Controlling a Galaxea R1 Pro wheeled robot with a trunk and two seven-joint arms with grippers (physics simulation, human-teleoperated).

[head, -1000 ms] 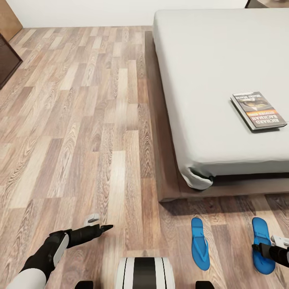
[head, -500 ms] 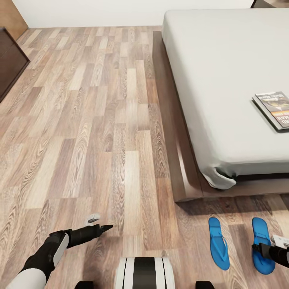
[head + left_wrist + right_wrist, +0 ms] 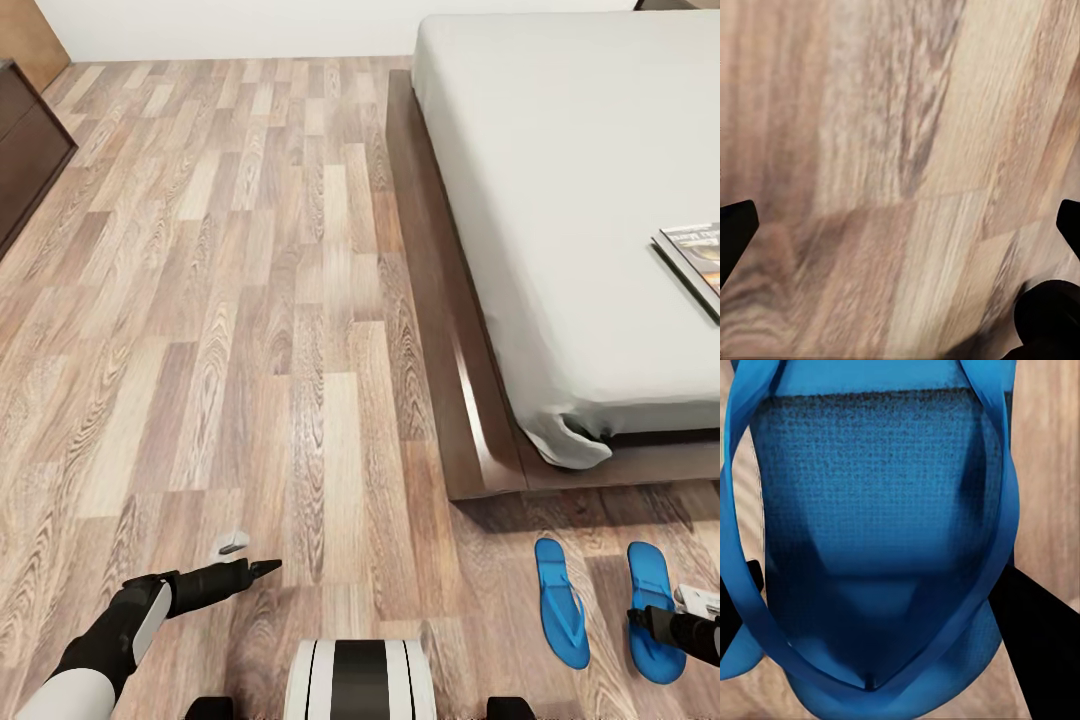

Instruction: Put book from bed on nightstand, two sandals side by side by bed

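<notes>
On the wood-plank floor [image 3: 250,300] beside the white-mattress bed [image 3: 560,200], the right gripper [image 3: 881,660] holds one light, bendy bright blue flip-flop sandal [image 3: 881,510] between its jaws, best gripped at its stiffer sole edge, while the left gripper [image 3: 900,225] hangs wide open and empty.

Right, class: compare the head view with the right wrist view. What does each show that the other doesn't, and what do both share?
Only the head view takes in the bed, the book lying at its edge, a dark cabinet by the wall, the left end effector over bare floor, and the second sandal.

Only the right wrist view gives a close look at one sandal's woven footbed and its straps meeting in a V.

Both share that blue sandal under the right end effector and the wood-plank floor.
</notes>
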